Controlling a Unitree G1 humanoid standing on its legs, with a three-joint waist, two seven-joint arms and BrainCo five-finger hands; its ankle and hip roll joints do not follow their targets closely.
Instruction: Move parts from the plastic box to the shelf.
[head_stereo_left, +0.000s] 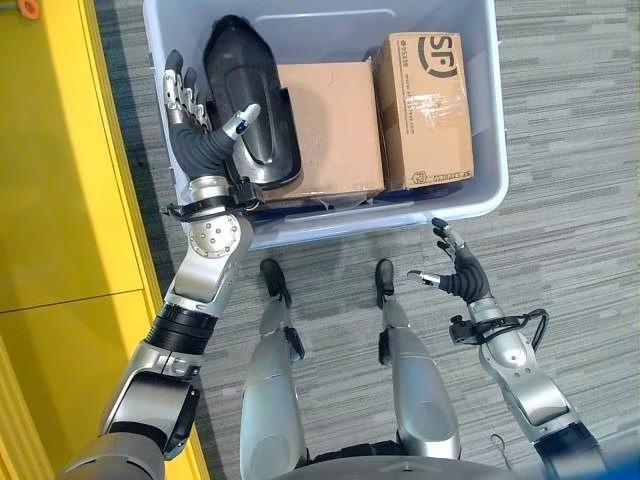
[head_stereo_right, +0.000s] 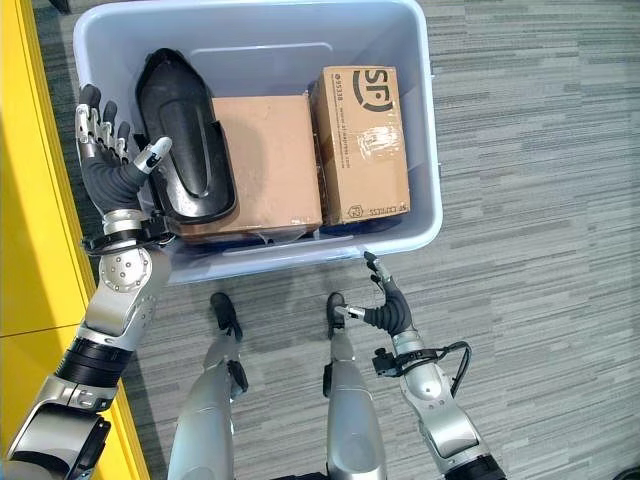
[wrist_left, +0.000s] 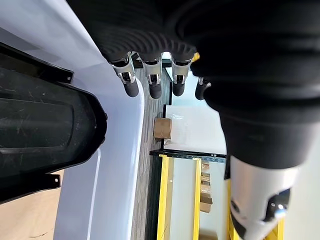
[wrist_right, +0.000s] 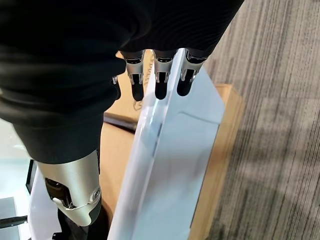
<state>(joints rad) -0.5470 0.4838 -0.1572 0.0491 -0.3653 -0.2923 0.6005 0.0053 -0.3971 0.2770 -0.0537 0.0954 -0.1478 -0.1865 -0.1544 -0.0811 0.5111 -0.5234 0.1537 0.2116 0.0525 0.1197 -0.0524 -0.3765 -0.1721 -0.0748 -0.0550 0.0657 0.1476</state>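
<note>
The right hand (head_stereo_right: 385, 305) hangs over the grey carpet (head_stereo_right: 540, 250) just short of the plastic box's (head_stereo_right: 430, 120) near wall, fingers relaxed and spread, grasping nothing. Farther out, the left hand (head_stereo_left: 200, 135) is raised at the box's left wall, its fingers straight along the rim and its thumb reaching inward to the black moulded part (head_stereo_left: 245, 95), holding nothing. That part lies in the left of the box, leaning partly on a brown cardboard box (head_stereo_left: 330, 125); a second, printed carton (head_stereo_left: 425, 105) stands beside it to the right. Yellow shelving (head_stereo_left: 55, 200) runs along the robot's left.
</note>
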